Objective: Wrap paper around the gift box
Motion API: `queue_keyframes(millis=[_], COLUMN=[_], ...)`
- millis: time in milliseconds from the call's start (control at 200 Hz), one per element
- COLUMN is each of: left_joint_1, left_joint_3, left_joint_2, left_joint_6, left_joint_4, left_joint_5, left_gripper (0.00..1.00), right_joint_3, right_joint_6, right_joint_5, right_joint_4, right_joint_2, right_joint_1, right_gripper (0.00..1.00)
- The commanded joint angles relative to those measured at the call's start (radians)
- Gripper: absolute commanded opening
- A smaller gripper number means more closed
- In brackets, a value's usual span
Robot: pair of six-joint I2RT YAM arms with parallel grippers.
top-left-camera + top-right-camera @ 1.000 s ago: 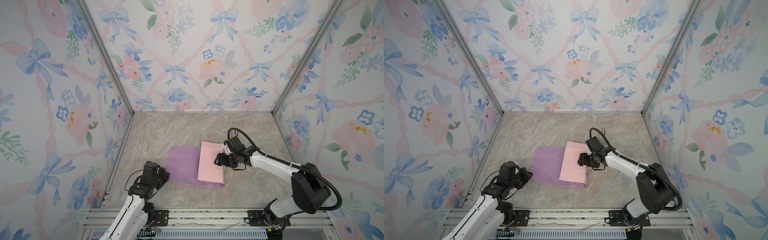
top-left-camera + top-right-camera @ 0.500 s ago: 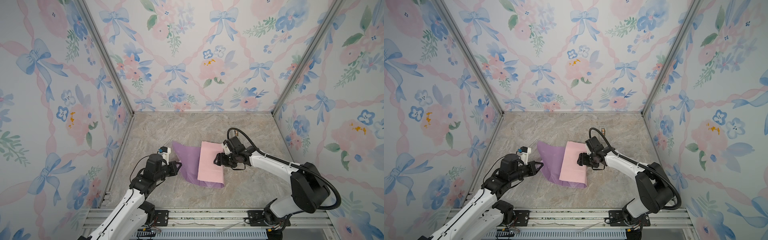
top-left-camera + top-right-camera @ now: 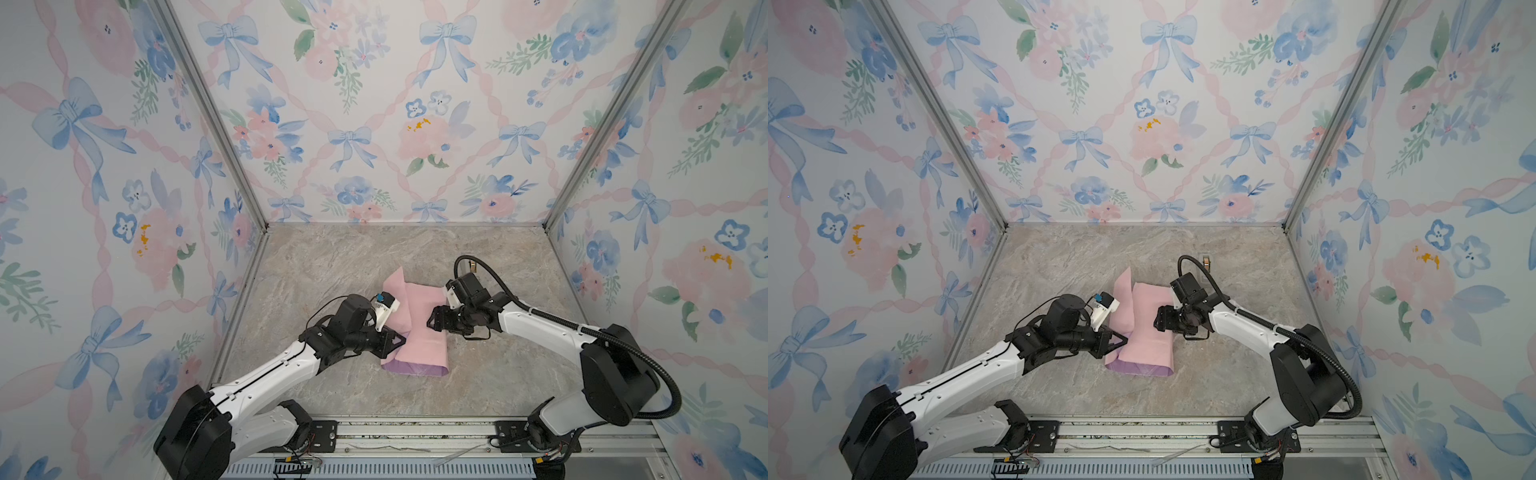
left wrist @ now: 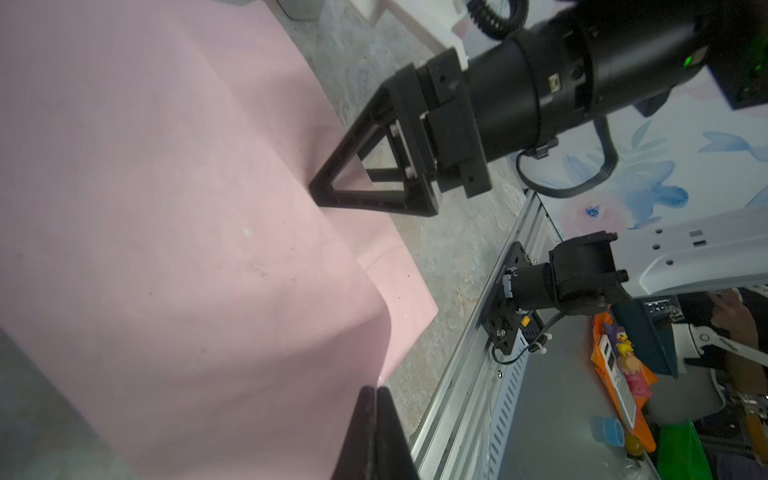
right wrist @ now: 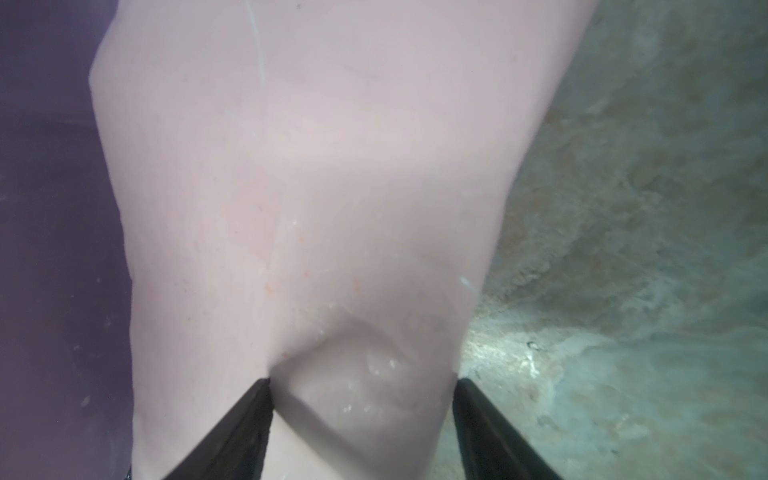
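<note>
Midway: paper (image 3: pixel 426 349) folded over the hidden gift box, left claw (image 3: pixel 400 340) clamped on a raised flap, right claw (image 3: pixel 431 323) spread, seemingly pinning the top; seam and ends undone.

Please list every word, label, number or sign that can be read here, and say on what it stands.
None can be read.
Faint marks on the black base plate: too small and blurred to read.
No writing on the paper or the wallpaper.
</note>
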State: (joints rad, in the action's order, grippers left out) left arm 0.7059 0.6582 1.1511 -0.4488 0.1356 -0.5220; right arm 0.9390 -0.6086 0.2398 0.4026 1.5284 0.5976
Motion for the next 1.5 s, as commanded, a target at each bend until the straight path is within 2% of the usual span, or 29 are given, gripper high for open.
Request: queue_keyframes(millis=[0, 315, 520, 705, 1025, 1310, 1350, 1405, 1465, 1495], left_joint_1=[0.041, 0.075, 0.081, 0.086, 0.096, 0.099, 0.099, 0.099, 0.099, 0.099], left_joint_3=[0.048, 0.068, 0.113, 0.126, 0.124, 0.130, 0.130, 0.132, 0.133, 0.131], left_joint_2=[0.067, 0.230, 0.272, 0.287, 0.294, 0.289, 0.283, 0.260, 0.224, 0.204], left_joint_6=[0.083, 0.096, 0.097, 0.102, 0.113, 0.117, 0.113, 0.100, 0.080, 0.067], left_joint_4=[-0.004, -0.002, -0.003, -0.002, 0.000, 0.003, 0.004, 0.004, 0.004, 0.004], left_joint_5=[-0.073, -0.017, -0.015, -0.031, -0.053, -0.055, -0.050, -0.038, -0.020, -0.002], left_gripper=[0.00, 0.00, 0.00, 0.00, 0.00, 0.00, 0.06, 0.13, 0.27, 0.30], right_joint_3=[-0.021, -0.054, -0.083, -0.111, 0.013, 0.027, 0.026, 0.023, 0.018, 0.012], right_joint_6=[0.003, -0.010, -0.052, -0.086, -0.032, -0.037, -0.038, -0.033, -0.025, -0.025], right_joint_5=[-0.001, 0.031, 0.054, 0.123, 0.028, 0.017, 0.008, -0.011, -0.034, -0.040], right_joint_4=[-0.010, -0.067, -0.086, -0.119, 0.003, -0.039, -0.035, -0.020, -0.007, -0.006], right_joint_2=[0.010, -0.045, -0.161, -0.238, -0.093, 0.002, 0.012, 0.026, 0.037, 0.040], right_joint_1=[0.010, -0.011, -0.049, -0.090, -0.026, -0.018, -0.018, -0.018, -0.018, -0.018], right_gripper=[0.71, 0.72, 0.77, 0.82, 0.85, 0.82, 0.79, 0.71, 0.64, 0.61])
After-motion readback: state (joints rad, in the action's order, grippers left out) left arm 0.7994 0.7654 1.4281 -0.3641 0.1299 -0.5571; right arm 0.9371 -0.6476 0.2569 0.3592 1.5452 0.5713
